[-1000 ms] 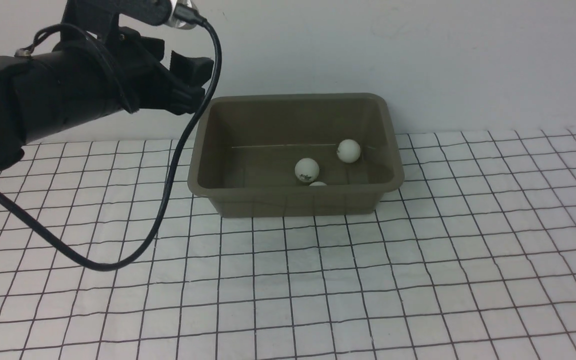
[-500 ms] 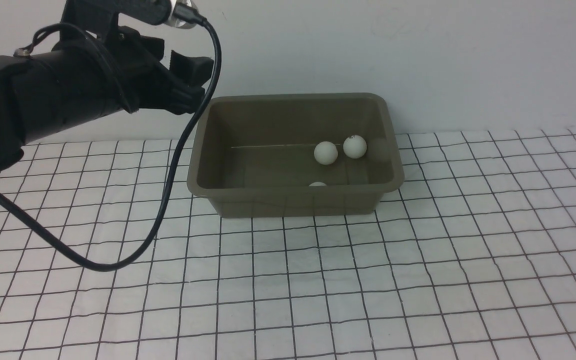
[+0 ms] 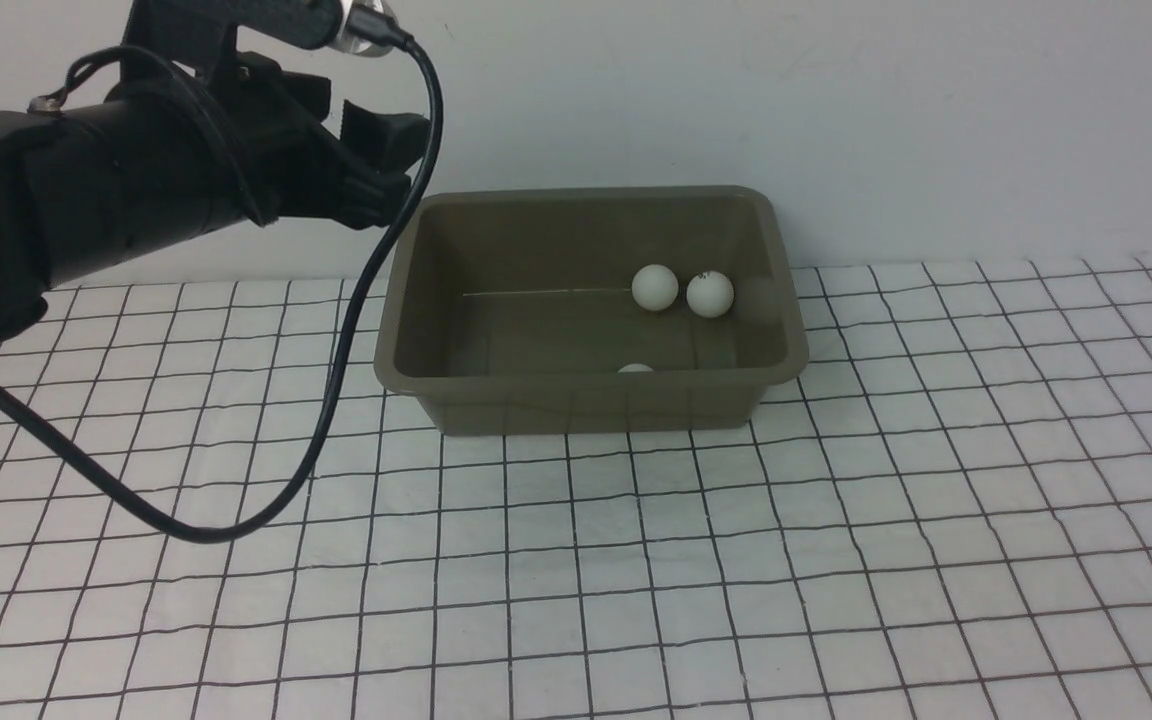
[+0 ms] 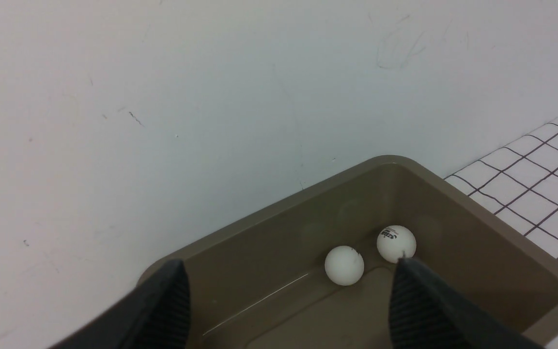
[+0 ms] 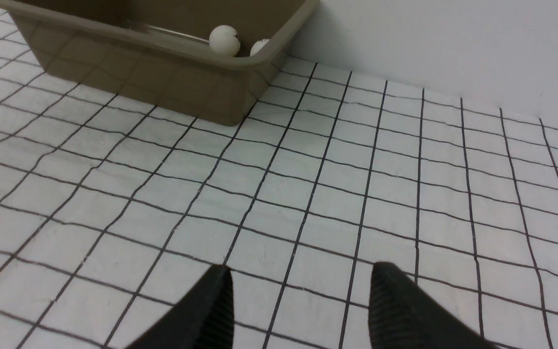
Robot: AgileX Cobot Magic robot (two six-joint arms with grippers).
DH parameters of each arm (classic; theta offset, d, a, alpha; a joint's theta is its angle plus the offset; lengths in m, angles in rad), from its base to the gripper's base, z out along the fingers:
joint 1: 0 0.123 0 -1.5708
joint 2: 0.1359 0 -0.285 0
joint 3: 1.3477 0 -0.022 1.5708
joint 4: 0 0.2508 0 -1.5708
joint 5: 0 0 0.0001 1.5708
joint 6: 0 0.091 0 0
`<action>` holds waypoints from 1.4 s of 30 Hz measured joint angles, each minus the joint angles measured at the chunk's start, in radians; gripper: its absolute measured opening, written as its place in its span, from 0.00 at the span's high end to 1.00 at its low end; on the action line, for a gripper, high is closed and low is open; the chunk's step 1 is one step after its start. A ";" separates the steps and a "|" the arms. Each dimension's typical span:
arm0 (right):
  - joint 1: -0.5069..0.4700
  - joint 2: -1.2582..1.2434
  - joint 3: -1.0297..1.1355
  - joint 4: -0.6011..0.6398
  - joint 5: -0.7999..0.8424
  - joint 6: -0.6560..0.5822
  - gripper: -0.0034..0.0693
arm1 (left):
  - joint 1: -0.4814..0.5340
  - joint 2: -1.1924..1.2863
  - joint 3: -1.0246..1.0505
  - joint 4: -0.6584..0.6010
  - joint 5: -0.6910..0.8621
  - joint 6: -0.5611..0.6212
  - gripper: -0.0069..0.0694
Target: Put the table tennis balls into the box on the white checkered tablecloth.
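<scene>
Rolled since a second ago: one table tennis ball [image 3: 655, 287], now just beside a second ball [image 3: 710, 294] at the far right of the box [image 3: 586, 405]. Third ball [image 3: 635, 368] behind front wall. Box on white checkered tablecloth [image 3: 636, 580]. Left jaws released, raised by box; right jaws parted, empty, over cloth.

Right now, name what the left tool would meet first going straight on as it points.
Probably the wall behind the box: the open left tool points nearly level, over the box and the two balls in it. Depth is unclear.
</scene>
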 joint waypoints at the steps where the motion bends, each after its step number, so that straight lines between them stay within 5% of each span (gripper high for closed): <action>1: 0.000 0.000 0.018 0.012 -0.030 0.000 0.46 | 0.000 0.000 0.000 0.000 0.004 0.000 0.26; 25: -0.017 -0.088 0.139 0.036 -0.116 0.001 0.47 | 0.000 0.005 0.000 -0.039 0.134 -0.008 0.26; 42: -0.017 -0.088 0.140 0.036 -0.116 0.001 0.47 | 0.000 -0.036 0.002 -0.070 0.011 0.030 0.26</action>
